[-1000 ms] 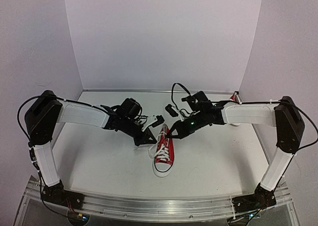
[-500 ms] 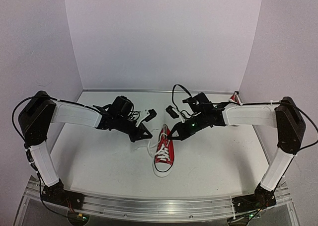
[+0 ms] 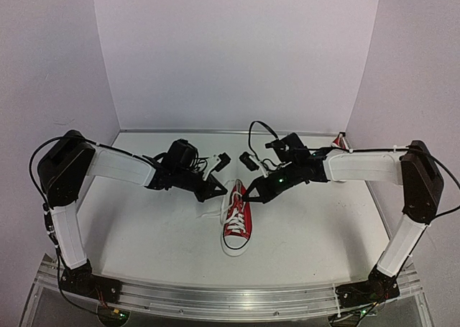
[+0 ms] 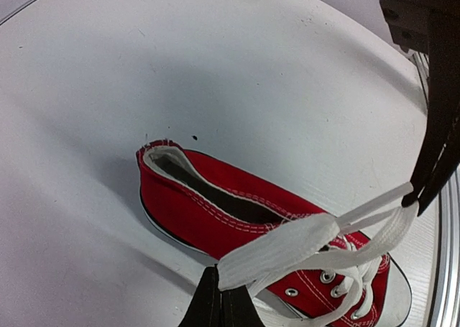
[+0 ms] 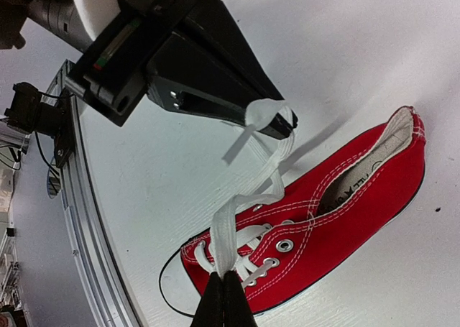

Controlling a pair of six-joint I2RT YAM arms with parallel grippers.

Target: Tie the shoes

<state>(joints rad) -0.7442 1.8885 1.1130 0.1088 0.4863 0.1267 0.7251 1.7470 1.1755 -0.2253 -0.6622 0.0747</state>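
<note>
1. Red shoe (image 3: 237, 223) lies near the middle of the table (image 3: 309, 248). Its white toe points at the near edge and its open heel end points at the far edge. Only this one shoe shows clearly.
2. White lace (image 4: 287, 246) comes up off the top of the shoe. It runs across from one gripper to the other, off the shoe.
3. Left gripper (image 3: 218, 190) has its jaws pinched tight together, with a flat bit of lace caught at the tips.
4. Right gripper (image 3: 249, 195) is pinched tight too, and it has hold of lace strands at its tips.
5. What could go wrong, I think:
   - The lace is thin and smooth, so a hard pull could slide it out of a pinch.
   - The shoe looks small and light, with nothing pressing it down, so a tug could drag it or tip it over.
   - The two grippers are very near each other, so crossing the lace could make them bump.
   - A slack lace could make a loose knot that falls open.
6. Left arm (image 3: 118, 167) comes up from the near left corner, then reaches almost flat toward the middle, with its gripper tipped down just left of the heel end.
7. Right arm (image 3: 359, 167) does the same from the near right corner, and its gripper tips down over the heel end.
</note>
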